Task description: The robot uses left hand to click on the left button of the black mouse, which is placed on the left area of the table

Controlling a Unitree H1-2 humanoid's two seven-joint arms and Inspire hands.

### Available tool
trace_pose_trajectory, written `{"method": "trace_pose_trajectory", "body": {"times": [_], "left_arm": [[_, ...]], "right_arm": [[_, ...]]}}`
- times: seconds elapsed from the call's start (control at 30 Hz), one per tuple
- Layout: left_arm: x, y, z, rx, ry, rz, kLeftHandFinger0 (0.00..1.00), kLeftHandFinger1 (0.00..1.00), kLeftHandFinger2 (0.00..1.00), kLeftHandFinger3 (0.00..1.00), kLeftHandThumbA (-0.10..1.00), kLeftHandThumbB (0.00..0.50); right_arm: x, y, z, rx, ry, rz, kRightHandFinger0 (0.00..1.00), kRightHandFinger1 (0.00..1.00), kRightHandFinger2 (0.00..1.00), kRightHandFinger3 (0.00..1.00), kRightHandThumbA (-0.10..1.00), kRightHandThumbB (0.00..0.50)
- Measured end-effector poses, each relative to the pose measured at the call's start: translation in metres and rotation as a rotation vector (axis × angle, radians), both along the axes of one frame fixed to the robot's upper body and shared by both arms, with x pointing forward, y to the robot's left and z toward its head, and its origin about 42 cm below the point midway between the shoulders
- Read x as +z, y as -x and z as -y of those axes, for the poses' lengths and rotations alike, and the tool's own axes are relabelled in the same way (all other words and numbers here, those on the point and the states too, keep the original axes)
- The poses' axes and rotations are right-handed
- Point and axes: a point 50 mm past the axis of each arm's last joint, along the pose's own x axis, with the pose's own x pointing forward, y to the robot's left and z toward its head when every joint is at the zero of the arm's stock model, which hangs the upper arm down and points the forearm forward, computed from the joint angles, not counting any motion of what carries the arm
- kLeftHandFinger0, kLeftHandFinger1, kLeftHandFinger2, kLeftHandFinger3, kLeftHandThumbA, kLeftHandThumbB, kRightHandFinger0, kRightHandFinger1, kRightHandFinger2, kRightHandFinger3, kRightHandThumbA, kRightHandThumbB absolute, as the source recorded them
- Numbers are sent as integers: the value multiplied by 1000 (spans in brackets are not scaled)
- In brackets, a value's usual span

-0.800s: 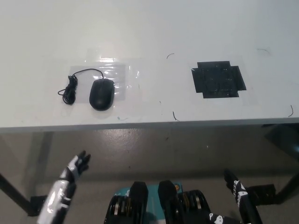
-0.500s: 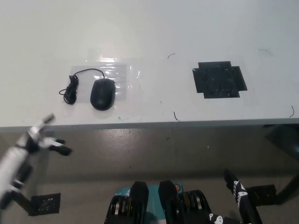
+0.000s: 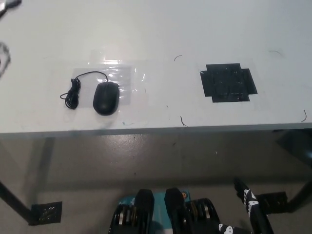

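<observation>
- Left hand (image 3: 7,4) first: only a blurred sliver shows, at the far 10 o'clock corner of the view, right on the edge. I cannot tell whether its fingers are spread or curled.
- It hangs well apart from the black mouse (image 3: 106,97), nothing touching, so by my read the click is not yet made.
- The black mouse lies on the left part of the table (image 3: 156,29), near the front edge, its nose pointing to 12 o'clock.
- Left to do, I'd say: bring the hand down toward 4 o'clock, settle over the mouse, and press the left button.
- The cable (image 3: 73,92) loops out at the mouse's 9 o'clock, bundled just beside it. It could snag an approach from that side.
- A clear film patch (image 3: 124,75) lies under and behind the mouse.
- A black tape square (image 3: 227,83) sits well off at 3 o'clock, no obstacle.
- Right hand (image 3: 248,197) rests low at 5 o'clock, below the table edge. Its fingers are open.
</observation>
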Motion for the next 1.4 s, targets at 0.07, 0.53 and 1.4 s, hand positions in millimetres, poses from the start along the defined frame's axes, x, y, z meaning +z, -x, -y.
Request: {"method": "trace_pose_trajectory", "body": {"times": [0.07,0.53,1.4], "left_arm": [[13,-14,5,-10,-32,-34,32,29,242,1000,1000,388],[24,-137,35,51,-403,-554,0,3,289,1000,1000,465],[-6,-208,54,233,-718,-896,0,0,249,1000,1000,297]], "right_arm": [[0,0,0,-1,0,1,1000,1000,1000,1000,1000,142],[3,-4,3,-6,5,12,1000,1000,1000,1000,1000,167],[13,-7,17,-9,40,49,1000,1000,1000,1000,1000,184]]}}
